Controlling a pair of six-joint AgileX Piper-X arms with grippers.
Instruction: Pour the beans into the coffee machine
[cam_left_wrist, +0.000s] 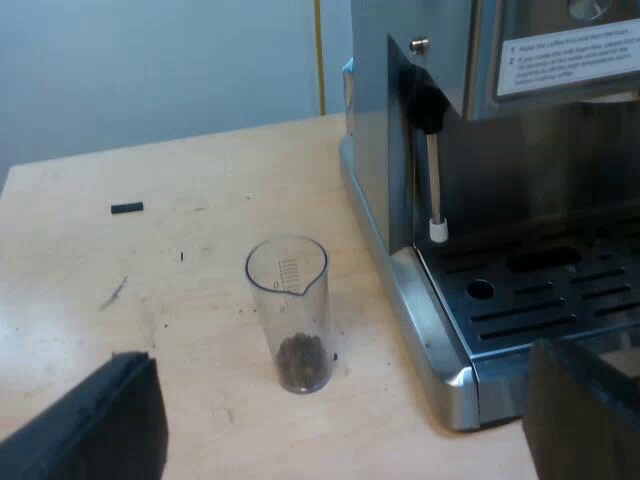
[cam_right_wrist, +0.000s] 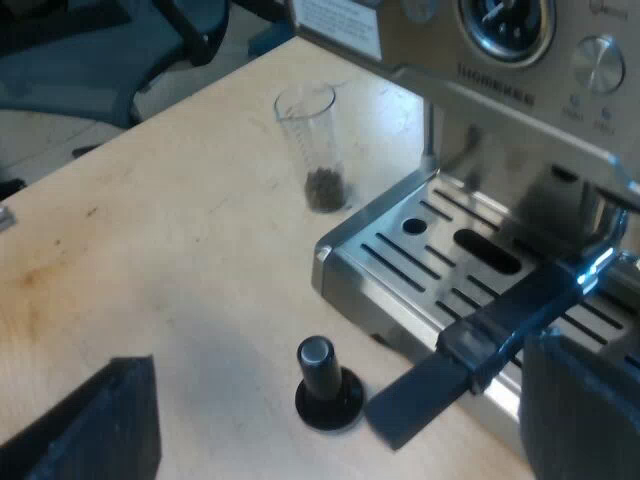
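A clear measuring glass (cam_left_wrist: 288, 315) stands upright on the wooden table, with a small heap of coffee beans (cam_left_wrist: 300, 362) at its bottom. It is close to the corner of the espresso machine (cam_left_wrist: 395, 150). My left gripper (cam_left_wrist: 335, 432) is open, a short way back from the glass, with nothing between its fingers (cam_left_wrist: 95, 420). From the right wrist the same glass (cam_right_wrist: 314, 150) stands farther off, beside the machine's drip tray (cam_right_wrist: 400, 260). My right gripper (cam_right_wrist: 340, 442) is open and empty, near a black-knobbed tamper (cam_right_wrist: 328, 385).
The holder's dark handle (cam_right_wrist: 500, 325) sticks out from the machine's front over the drip tray. A steam wand (cam_left_wrist: 433, 180) hangs at the machine's side. A small black piece (cam_left_wrist: 127, 208) lies on the table. An office chair (cam_right_wrist: 110, 50) stands beyond the table edge.
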